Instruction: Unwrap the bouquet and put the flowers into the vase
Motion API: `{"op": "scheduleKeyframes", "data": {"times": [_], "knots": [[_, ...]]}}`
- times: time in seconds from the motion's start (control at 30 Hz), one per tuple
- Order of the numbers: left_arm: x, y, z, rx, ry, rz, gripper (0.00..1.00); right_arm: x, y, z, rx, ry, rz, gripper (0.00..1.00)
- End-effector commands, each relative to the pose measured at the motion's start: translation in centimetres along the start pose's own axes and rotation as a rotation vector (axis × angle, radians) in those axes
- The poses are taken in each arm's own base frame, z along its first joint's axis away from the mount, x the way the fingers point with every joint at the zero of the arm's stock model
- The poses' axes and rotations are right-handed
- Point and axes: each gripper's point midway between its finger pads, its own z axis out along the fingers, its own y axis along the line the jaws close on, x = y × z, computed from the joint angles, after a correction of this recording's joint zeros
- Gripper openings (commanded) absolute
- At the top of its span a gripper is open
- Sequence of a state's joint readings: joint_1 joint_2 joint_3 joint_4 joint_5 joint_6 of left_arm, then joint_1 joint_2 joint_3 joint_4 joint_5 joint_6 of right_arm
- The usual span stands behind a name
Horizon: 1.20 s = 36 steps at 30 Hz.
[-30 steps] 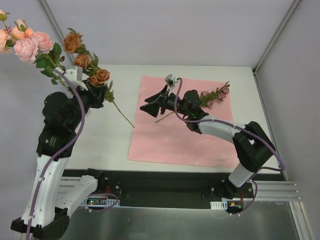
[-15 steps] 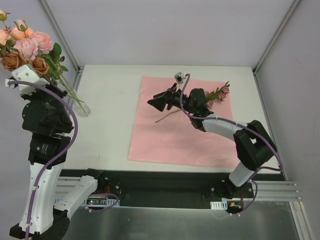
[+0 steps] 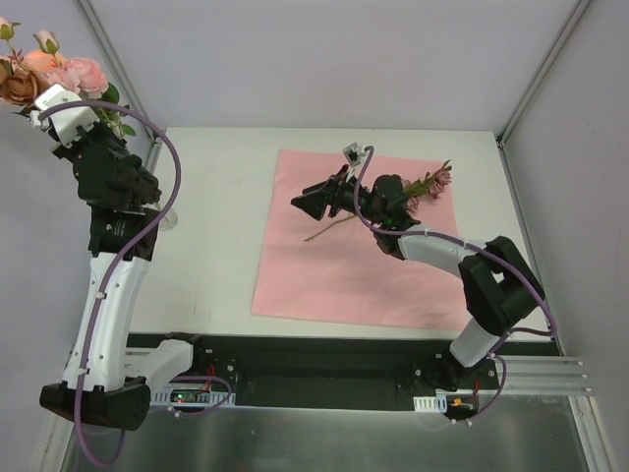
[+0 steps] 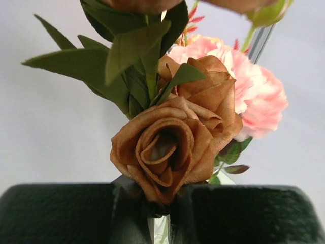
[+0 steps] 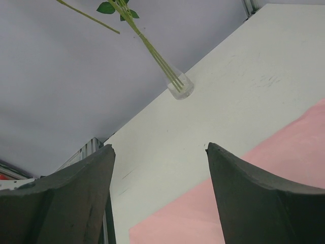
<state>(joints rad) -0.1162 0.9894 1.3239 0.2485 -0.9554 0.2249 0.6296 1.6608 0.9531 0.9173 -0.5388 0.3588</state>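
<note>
Pink paper sheet (image 3: 334, 280), one, lies flat on the white bench (image 3: 216, 197) between pale grey walls, a single mauve spray (image 3: 429, 184) lying on it; the right tool (image 3: 313, 202) hangs above, jaws wide and empty. The right wrist view shows the one clear vase (image 5: 180, 87) near the bench's left edge, thin stems (image 5: 157, 56) in it. The left tool (image 4: 152, 218), clamped shut on the rust-orange spray (image 4: 170, 147), shows two roses close up

pink paper sheet (image 3: 334, 280): flat on table, right half | white table (image 3: 216, 251): faintly scuffed
</note>
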Motion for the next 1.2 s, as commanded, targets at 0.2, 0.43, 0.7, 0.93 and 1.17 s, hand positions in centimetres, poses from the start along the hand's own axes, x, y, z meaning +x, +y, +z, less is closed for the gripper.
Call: {"op": "scheduleKeyframes", "data": {"times": [0.2, 0.43, 0.7, 0.93, 1.17], "knots": [[-0.4, -0.1, 2.8, -0.070, -0.066, -0.034, 0.00, -1.9, 0.8, -0.4, -0.036, -0.049, -0.033, 0.76], [1.9, -0.3, 2.9, -0.069, -0.042, -0.057, 0.00, -1.5, 0.5, -0.2, -0.038, -0.041, -0.023, 0.76], [3.0, -1.3, 2.8, -0.011, -0.040, -0.073, 0.00, -1.5, 0.5, -0.1, -0.040, -0.042, -0.018, 0.76], [3.6, -1.3, 2.7, 0.008, -0.056, -0.043, 0.00, -1.5, 0.5, -0.1, -0.044, -0.041, -0.018, 0.76], [4.3, -1.5, 2.5, 0.027, -0.051, -0.017, 0.00, -1.6, 0.5, -0.1, -0.045, -0.043, -0.015, 0.76]]}}
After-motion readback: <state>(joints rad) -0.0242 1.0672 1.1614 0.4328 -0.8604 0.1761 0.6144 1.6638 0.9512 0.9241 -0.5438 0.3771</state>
